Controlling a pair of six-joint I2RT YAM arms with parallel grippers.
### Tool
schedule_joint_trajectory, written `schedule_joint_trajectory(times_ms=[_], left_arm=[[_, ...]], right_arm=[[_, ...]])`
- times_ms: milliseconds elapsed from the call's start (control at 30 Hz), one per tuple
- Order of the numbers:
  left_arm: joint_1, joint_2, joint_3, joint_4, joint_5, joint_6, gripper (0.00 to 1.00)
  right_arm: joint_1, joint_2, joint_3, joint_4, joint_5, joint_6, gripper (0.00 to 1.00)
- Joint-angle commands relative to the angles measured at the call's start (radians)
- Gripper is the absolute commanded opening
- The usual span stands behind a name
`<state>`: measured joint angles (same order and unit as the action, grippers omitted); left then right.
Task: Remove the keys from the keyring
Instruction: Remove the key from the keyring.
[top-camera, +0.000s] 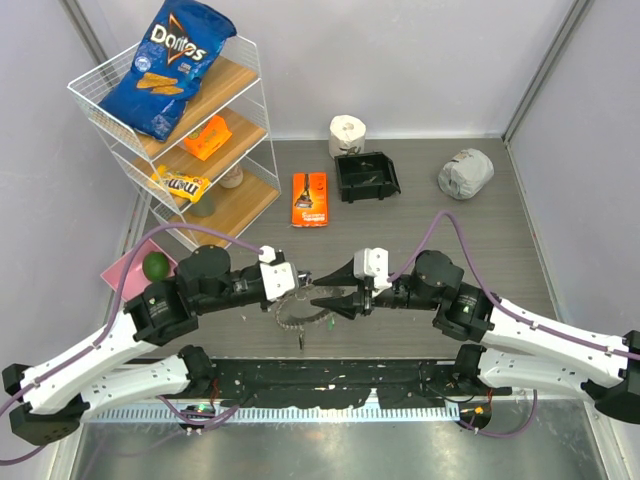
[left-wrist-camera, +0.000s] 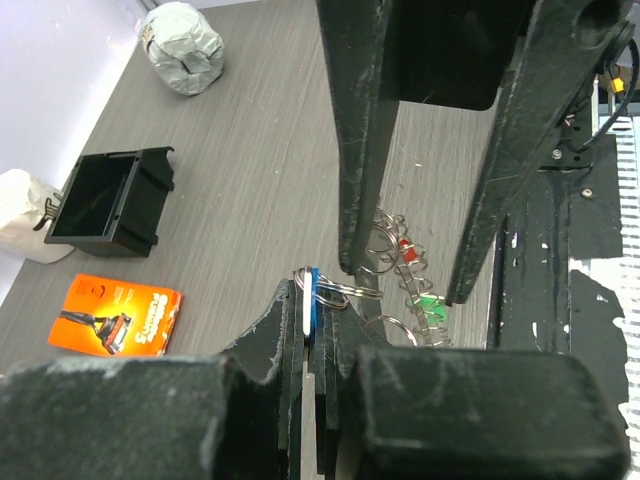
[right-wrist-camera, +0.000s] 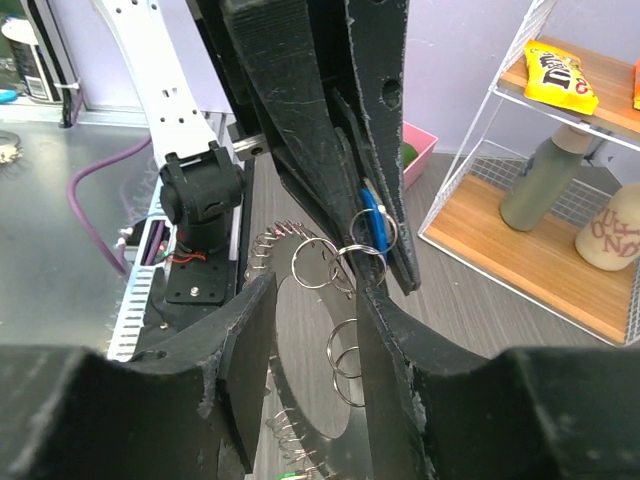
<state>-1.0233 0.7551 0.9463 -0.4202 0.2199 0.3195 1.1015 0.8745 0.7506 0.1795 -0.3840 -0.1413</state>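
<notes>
The keyring (top-camera: 300, 318) hangs in the air between the two arms, a thin silver loop fringed with small metal pieces (right-wrist-camera: 282, 245). In the left wrist view, red (left-wrist-camera: 404, 245) and green (left-wrist-camera: 430, 305) key heads show on it. My left gripper (left-wrist-camera: 308, 310) is shut on a blue-headed key (left-wrist-camera: 311, 295), which is linked to small split rings (right-wrist-camera: 325, 265). The same blue key (right-wrist-camera: 372, 222) shows pinched in the right wrist view. My right gripper (right-wrist-camera: 315, 300) faces it, open, its fingers (right-wrist-camera: 245, 370) on either side of the split rings and just above the keyring.
A black bin (top-camera: 367, 177), an orange razor pack (top-camera: 310, 198), a paper roll (top-camera: 347, 135) and a grey wrapped bundle (top-camera: 465, 173) sit further back. A wire shelf (top-camera: 180, 120) with snacks stands at the back left. A green ball (top-camera: 155, 265) lies by it.
</notes>
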Motion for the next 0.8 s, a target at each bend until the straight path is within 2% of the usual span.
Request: schedule_joint_trajectory(times_ms=[0,367,467,667,767], left_arm=[[-0.017,-0.008,0.043,0.054,-0.008,-0.017,0.0],[-0.046,-0.008,0.052,0.047,-0.019,-0.031,0.0],[-0.049,-0.01,0.057,0.043,-0.022,-0.031,0.0],[-0.054,-0.023,0.063,0.026,-0.039,-0.028,0.0],[-0.054,-0.03,0.065,0.024,-0.042,-0.028,0.0]], right_arm=[[0.012,0.001,0.05,0.032,0.039,-0.052,0.43],[0.029,0.032,0.062,0.04,0.062,-0.06,0.4],[0.032,0.029,0.062,0.028,0.065,-0.063,0.31],[0.034,-0.022,0.03,0.012,0.076,-0.057,0.24],[0.034,-0.046,0.018,0.0,0.086,-0.057,0.16]])
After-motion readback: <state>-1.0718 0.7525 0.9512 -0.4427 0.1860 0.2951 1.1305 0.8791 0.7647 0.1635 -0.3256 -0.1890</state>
